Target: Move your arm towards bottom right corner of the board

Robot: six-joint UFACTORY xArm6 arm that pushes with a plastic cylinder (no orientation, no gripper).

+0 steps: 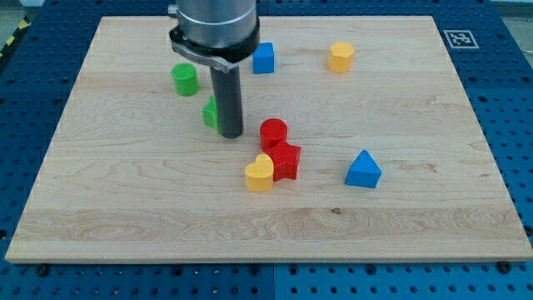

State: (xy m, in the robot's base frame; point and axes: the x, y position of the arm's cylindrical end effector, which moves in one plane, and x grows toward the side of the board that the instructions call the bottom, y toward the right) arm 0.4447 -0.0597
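Note:
My tip [231, 134] rests on the wooden board [433, 208], left of centre. A green block [210, 112] sits just behind it to the left, partly hidden by the rod. A red cylinder [273, 132] lies a short way to the tip's right. Below that are a red star-shaped block [286, 161] and a yellow heart-shaped block [260, 173], touching each other. A blue triangular block [363, 169] lies further right. The board's bottom right corner [518, 254] is far from the tip.
A green cylinder [184, 79] stands at the upper left. A blue block [263, 57] and a yellow block [341, 57] stand near the top edge. A printed marker [460, 38] is at the top right corner. Blue pegboard surrounds the board.

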